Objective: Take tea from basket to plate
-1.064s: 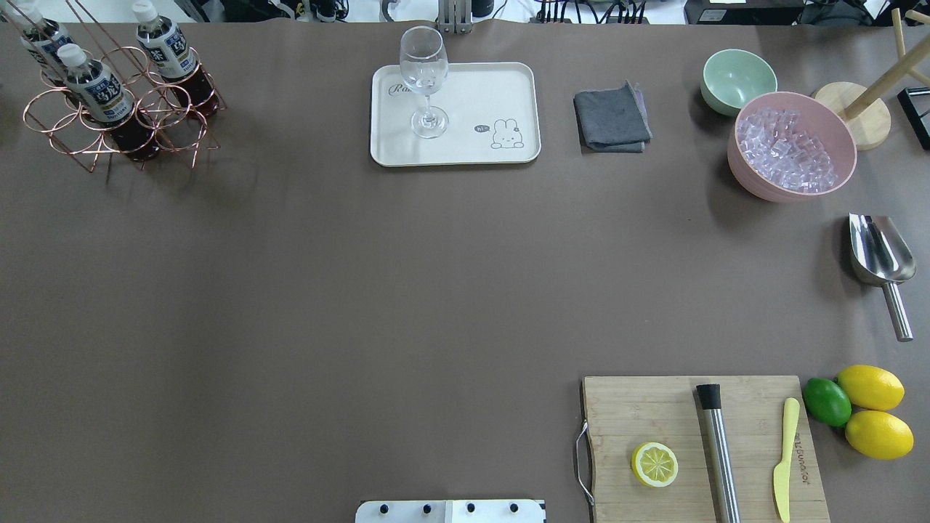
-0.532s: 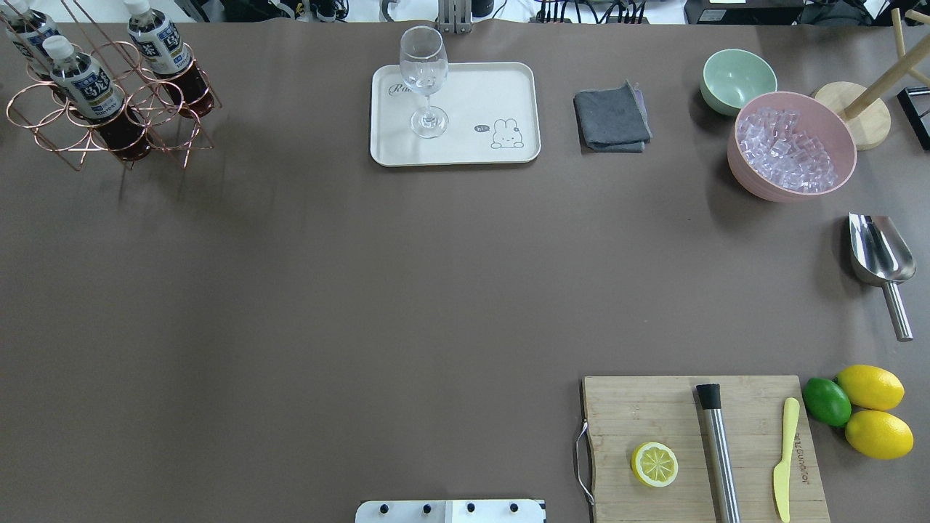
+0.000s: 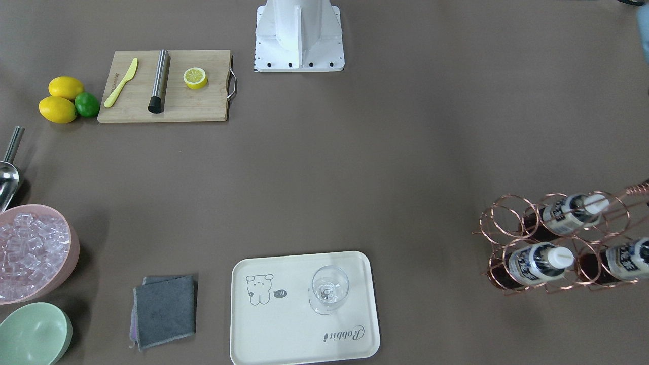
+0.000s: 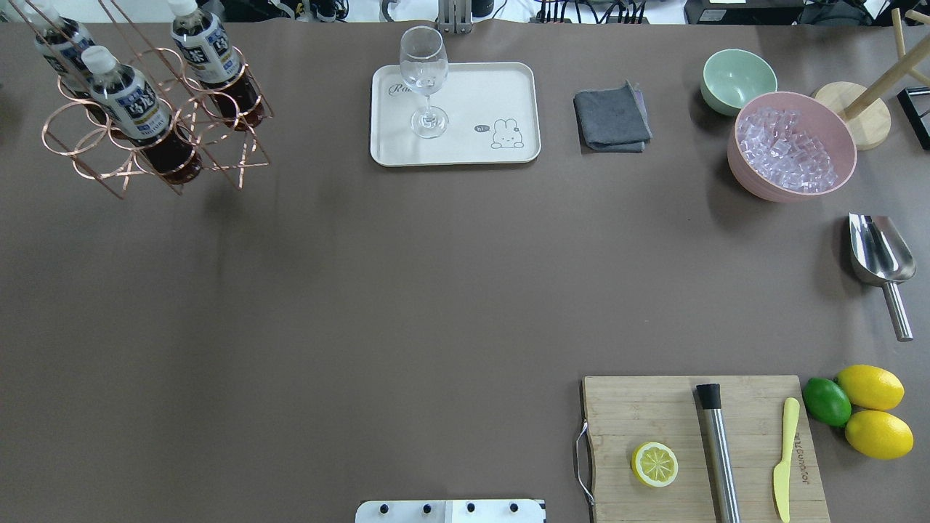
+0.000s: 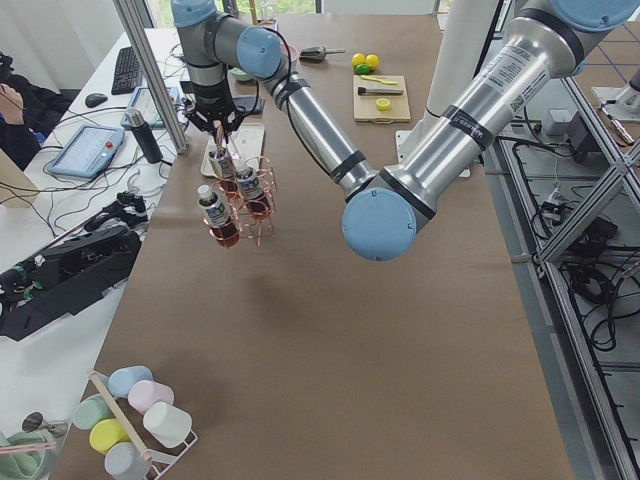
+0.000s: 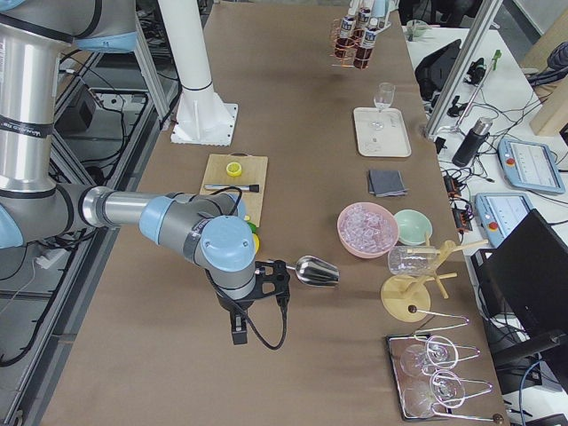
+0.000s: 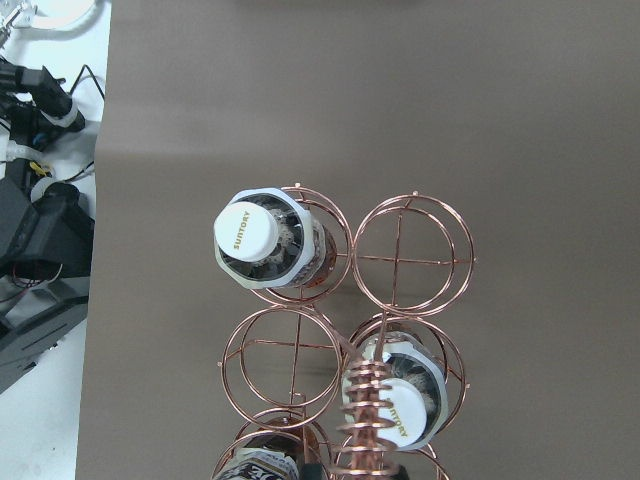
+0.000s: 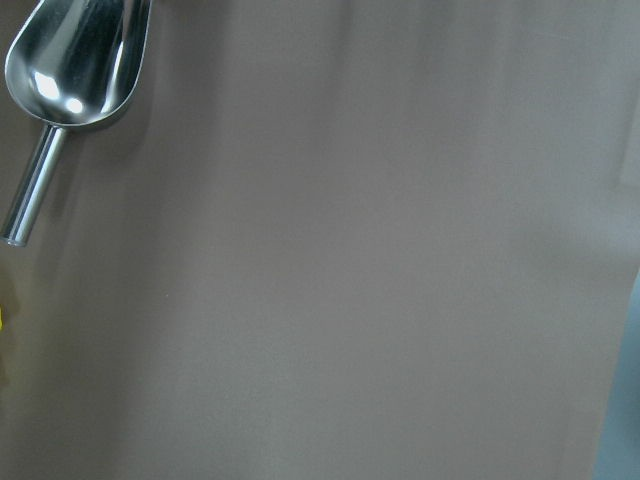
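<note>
three small clear plastic tea bottles (image 4: 133, 109): dark brown drink, white screw caps, white-and-blue labels. Cap print reads SUNTORY in the left wrist view. All three sit in one rose-gold wire basket (image 7: 413, 258), upper left of the overhead view. Basket has six ring cells in two rows, three filled and three empty. It's tilted, hanging by its twisted wire handle (image 7: 372, 420) under the left tool (image 5: 216, 120), and looks clear of the brown desk (image 4: 363, 290) in the left side view. Left tool shows only from the side, but its fingers are clamped on the handle. As for the right tool (image 6: 282, 284), I can't tell if its fingers are apart or clamped; it hovers near one steel scoop (image 6: 318, 271). One cream-white rectangular plate (image 4: 479, 94), top centre of overhead, well apart from the basket, carries one clear stemmed glass (image 4: 423, 69). Lower right: one wooden cutting board (image 4: 632, 407) with one lemon half (image 4: 654, 464). Beside the board: two yellow lemons (image 4: 870, 387), one green lime (image 4: 827, 402).
</note>
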Tool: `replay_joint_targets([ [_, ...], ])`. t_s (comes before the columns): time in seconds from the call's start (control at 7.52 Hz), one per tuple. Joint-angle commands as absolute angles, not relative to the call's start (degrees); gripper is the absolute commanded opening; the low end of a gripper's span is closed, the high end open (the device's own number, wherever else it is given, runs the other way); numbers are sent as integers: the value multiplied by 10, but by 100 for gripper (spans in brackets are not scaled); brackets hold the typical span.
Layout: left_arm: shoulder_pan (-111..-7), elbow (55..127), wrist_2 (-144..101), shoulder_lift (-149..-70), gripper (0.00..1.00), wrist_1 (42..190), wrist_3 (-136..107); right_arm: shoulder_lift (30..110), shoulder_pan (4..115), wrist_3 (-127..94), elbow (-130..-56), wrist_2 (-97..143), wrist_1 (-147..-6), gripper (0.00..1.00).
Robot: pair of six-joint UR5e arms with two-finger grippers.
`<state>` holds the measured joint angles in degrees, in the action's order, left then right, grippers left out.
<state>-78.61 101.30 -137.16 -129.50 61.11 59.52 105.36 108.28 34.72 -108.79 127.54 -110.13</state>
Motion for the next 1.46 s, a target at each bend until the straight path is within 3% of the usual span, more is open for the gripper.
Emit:
replay_joint_targets([
  [0.0, -753, 1095, -1372, -1294, 0, 584, 505, 1055, 1085, 348, -1088, 1275, -1102, 100],
  [0.53, -681, 1153, -1373, -1288, 0, 577, 409, 1056, 1085, 348, -1088, 1275, -1103, 100],
  [1.33, -544, 1157, -1369, -1345, 0, 610, 196, 1056, 1086, 348, -1091, 1268, -1103, 100],
])
